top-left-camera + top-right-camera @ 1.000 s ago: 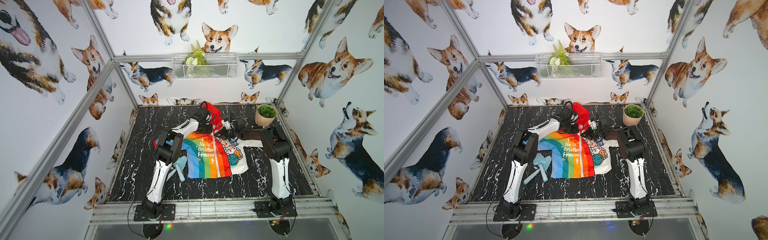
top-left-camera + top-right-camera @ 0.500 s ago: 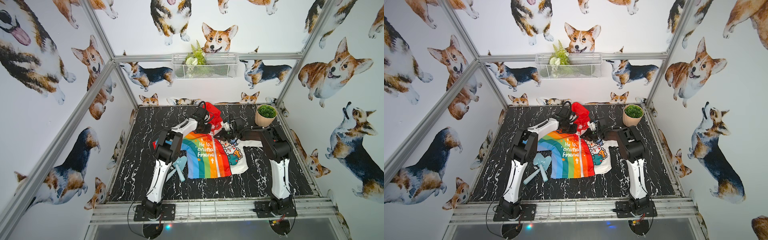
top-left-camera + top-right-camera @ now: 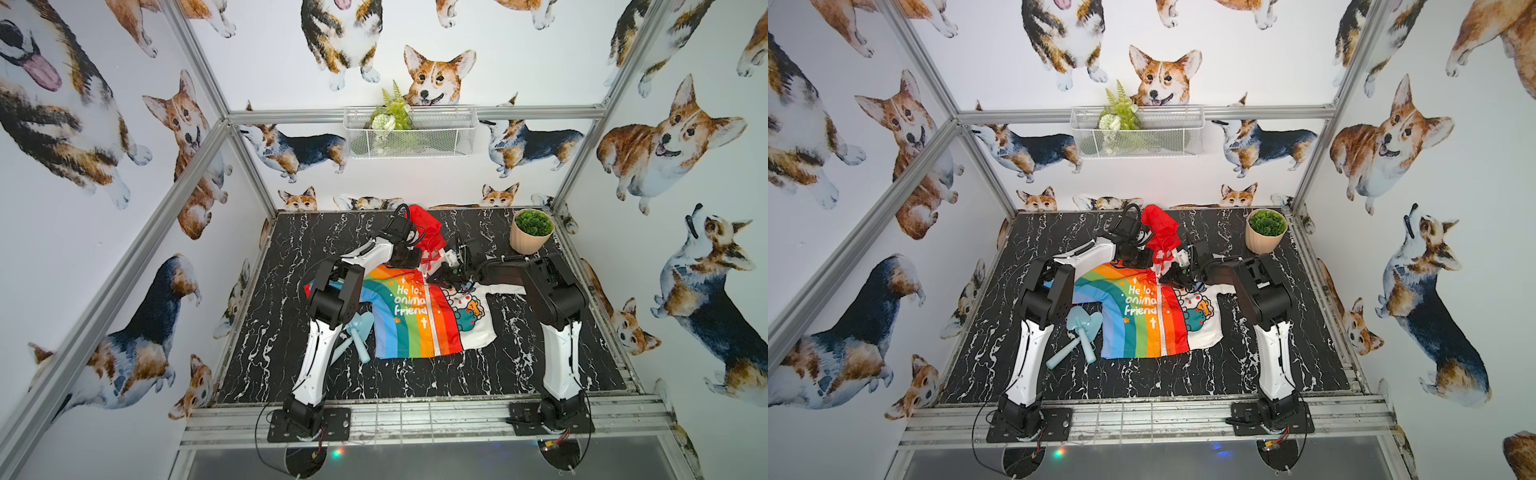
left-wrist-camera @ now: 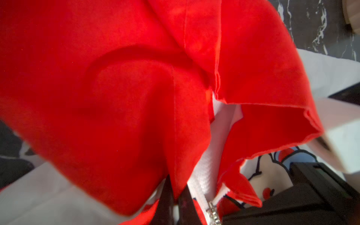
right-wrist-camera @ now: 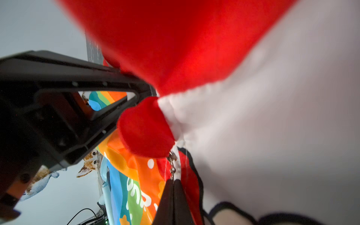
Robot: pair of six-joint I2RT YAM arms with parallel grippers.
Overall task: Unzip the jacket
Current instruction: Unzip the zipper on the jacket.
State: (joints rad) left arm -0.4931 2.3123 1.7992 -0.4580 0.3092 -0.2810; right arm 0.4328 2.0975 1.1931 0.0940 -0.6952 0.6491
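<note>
The jacket (image 3: 415, 316) lies flat on the black marble table, rainbow half on the left and white cartoon half on the right in both top views, its white zipper running down the middle. Its red hood (image 3: 424, 224) is bunched up at the far end. My left gripper (image 4: 175, 196) is shut on the red fabric edge at the neck, just beside the zipper's top. The metal zipper slider (image 4: 213, 213) sits close to it. My right gripper (image 5: 173, 182) is shut on the zipper pull (image 5: 171, 167). In a top view both grippers (image 3: 1148, 259) (image 3: 1165, 278) meet at the collar.
Two light blue toy shovels (image 3: 359, 336) lie left of the jacket by the left arm. A potted plant (image 3: 532, 230) stands at the back right corner. A wire basket (image 3: 409, 131) with greenery hangs on the back wall. Metal frame rails border the table (image 3: 291, 353).
My left gripper's jaws have closed onto the red fabric at the neck. The right gripper has stayed shut on the pull, and only the right arm has shifted noticeably.
</note>
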